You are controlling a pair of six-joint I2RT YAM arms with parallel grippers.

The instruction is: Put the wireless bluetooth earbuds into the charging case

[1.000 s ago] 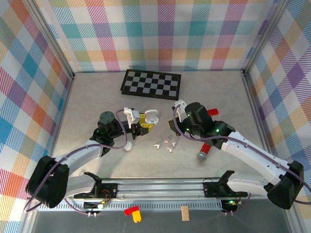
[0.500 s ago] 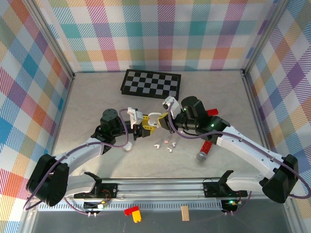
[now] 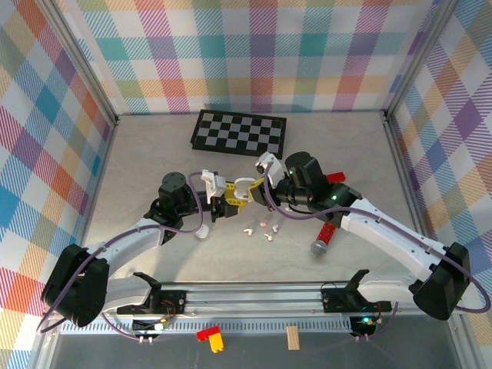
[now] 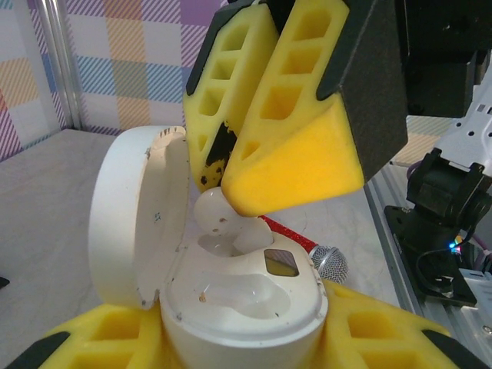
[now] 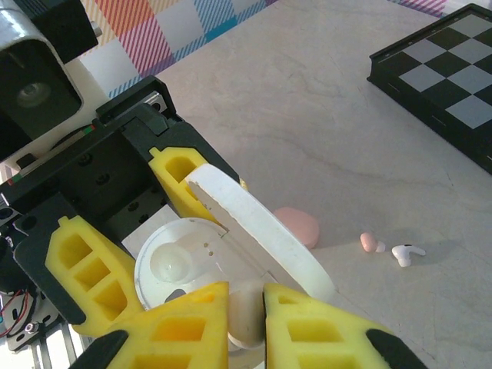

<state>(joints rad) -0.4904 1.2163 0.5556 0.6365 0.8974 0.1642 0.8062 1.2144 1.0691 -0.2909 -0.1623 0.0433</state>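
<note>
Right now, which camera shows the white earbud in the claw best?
The left wrist view: the white earbud sits in the right claw, its round head right at the open charging case. The right wrist view shows it pinched at the bottom edge, partly cut off. In the top view it's too small to make out.

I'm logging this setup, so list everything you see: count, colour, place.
charging case: one, white, open, left gripper
held earbud: one, white, right gripper
loose earbuds: several, white and pink, mid-table
pink case: one, pink, table
pale round thing: one, whitish, by left arm
chessboard: one, black and grey, far side
microphone: one, red and silver, by right arm
red piece: one, red, behind right arm
red-and-yellow block: one, near edge
wooden block: one, tan, near edge
left gripper: one, yellow fingers, shut on the case
right gripper: one, yellow fingers, shut on the earbud
</note>
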